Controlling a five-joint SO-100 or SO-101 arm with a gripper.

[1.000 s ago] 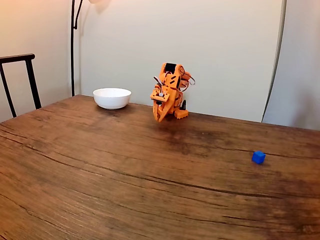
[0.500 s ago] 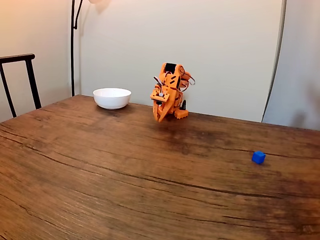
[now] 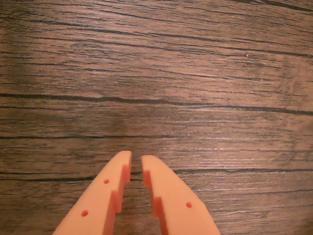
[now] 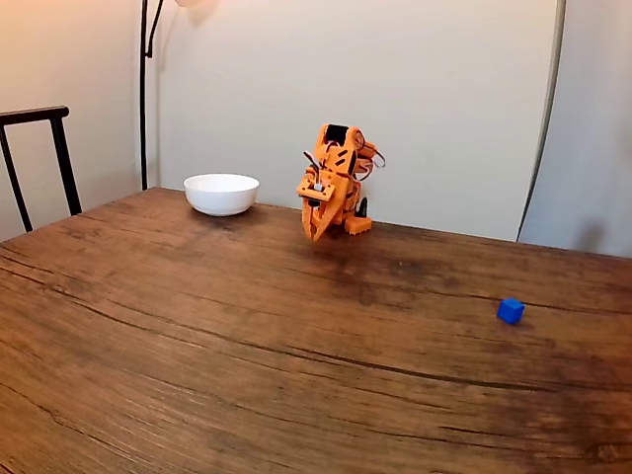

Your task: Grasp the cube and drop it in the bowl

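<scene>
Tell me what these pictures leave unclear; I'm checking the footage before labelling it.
- Bowl inside: fixed view, its own rim and the low camera angle hide it.
- Chair: fixed view, cut off by the left edge.
- Pincer rear: wrist view, cut off by the bottom edge; a narrow gap shows between the tips.
- Cube: fixed view, too small for surface detail.

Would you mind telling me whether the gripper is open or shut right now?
Nearly shut: in the wrist view the gripper shows just a narrow gap between its fingertips, holding nothing.
</scene>
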